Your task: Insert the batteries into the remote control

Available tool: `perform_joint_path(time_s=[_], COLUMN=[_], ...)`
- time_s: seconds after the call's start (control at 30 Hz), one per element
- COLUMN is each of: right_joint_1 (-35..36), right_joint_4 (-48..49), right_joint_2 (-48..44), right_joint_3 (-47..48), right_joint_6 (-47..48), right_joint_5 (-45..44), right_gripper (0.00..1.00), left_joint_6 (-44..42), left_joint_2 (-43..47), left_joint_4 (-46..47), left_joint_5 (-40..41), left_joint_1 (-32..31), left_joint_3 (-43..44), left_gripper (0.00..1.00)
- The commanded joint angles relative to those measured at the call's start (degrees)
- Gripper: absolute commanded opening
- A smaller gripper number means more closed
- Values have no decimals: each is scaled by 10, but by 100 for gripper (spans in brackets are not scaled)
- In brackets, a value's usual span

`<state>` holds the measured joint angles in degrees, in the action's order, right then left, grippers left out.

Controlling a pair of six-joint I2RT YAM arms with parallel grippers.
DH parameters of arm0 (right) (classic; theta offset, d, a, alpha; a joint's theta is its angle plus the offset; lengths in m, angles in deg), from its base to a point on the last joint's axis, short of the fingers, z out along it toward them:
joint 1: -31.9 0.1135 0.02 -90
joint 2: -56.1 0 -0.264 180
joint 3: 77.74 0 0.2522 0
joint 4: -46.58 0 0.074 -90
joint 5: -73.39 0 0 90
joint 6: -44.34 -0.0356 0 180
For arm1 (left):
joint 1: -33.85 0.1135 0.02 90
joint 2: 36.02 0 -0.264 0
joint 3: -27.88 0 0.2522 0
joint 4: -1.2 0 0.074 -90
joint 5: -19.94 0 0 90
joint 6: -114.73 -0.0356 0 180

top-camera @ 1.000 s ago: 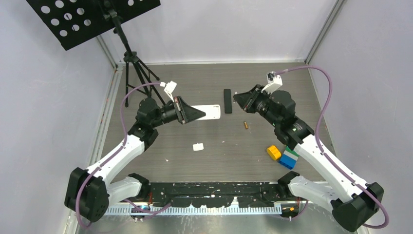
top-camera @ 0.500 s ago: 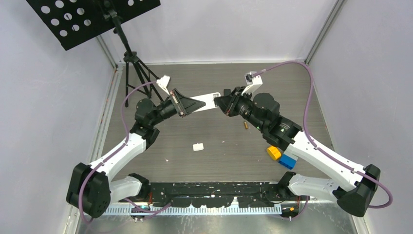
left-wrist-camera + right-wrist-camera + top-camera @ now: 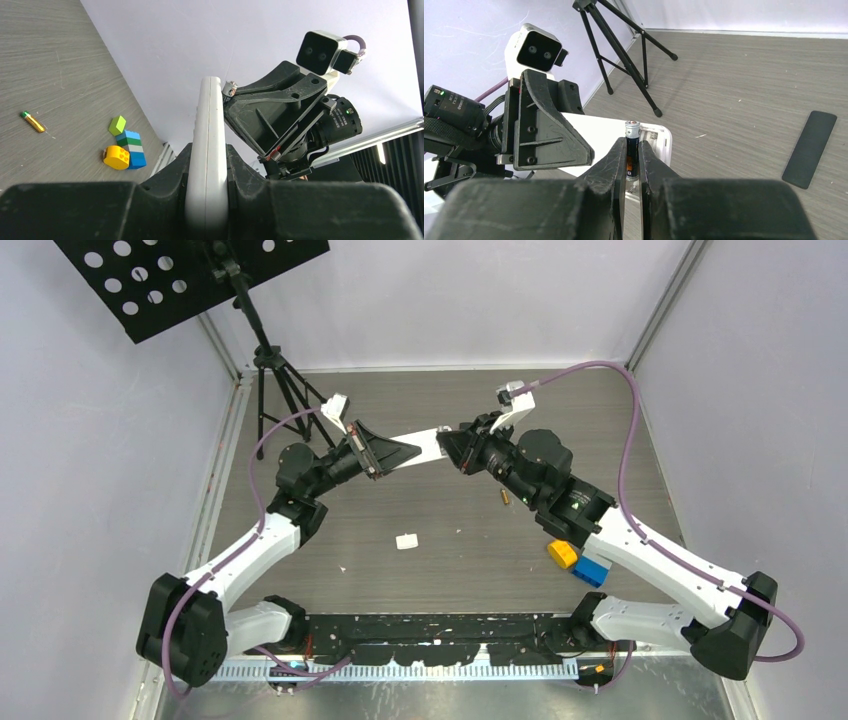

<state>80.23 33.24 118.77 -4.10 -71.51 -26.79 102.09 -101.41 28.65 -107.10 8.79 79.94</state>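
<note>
My left gripper [image 3: 412, 452] is shut on the white remote control [image 3: 430, 446] and holds it off the table, edge-on in the left wrist view [image 3: 209, 145]. The remote's free end, with its open compartment [image 3: 658, 138], points at my right gripper [image 3: 449, 449]. That gripper [image 3: 633, 150] is shut on a dark battery [image 3: 632, 131] with an orange band, plus end forward. The battery's tip is right at the compartment; whether it touches I cannot tell. A gold battery [image 3: 505, 497] lies loose on the table [image 3: 32, 121].
A black slab lies flat on the table to the right. Yellow [image 3: 563, 553] and blue-green [image 3: 592, 570] toy blocks sit by the right arm. A small white piece [image 3: 407, 541] lies mid-table. A black tripod [image 3: 272, 380] stands at the back left.
My right gripper has swung left with the battery to the remote's free end. The left gripper lifted and turned the remote a little towards it. Both have been almost still over the last half second.
</note>
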Motion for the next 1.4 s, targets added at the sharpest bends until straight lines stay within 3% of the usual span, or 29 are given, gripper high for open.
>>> perform_joint_path(time_s=[0.0,0.27,0.47,0.7,0.83,1.03,1.37], right_joint_1=[6,7,12,15,15,15,18], right_joint_4=[51,47,41,28,28,38,91], right_joint_2=[4,7,0,-4,-6,1,33], right_joint_3=[-7,-13,-34,-33,-31,-23,-20], right_joint_6=[31,41,59,65,64,62,78], right_joint_5=[-15,1,19,-1,-24,-67,-76], right_gripper=[9,10,23,29,28,16,15], left_joint_6=[16,32,71,115,117,150,218], left_joint_2=[3,-2,-13,-35,-33,-33,-32], left_joint_4=[70,92,129,187,188,178,171], left_joint_5=[-14,-2,14,26,27,27,38], left_joint_1=[-3,-3,-3,-3,-3,-3,-3], left_joint_3=[11,6,5,-7,-9,-11,-8], left_gripper=[0,0,0,0,0,0,0])
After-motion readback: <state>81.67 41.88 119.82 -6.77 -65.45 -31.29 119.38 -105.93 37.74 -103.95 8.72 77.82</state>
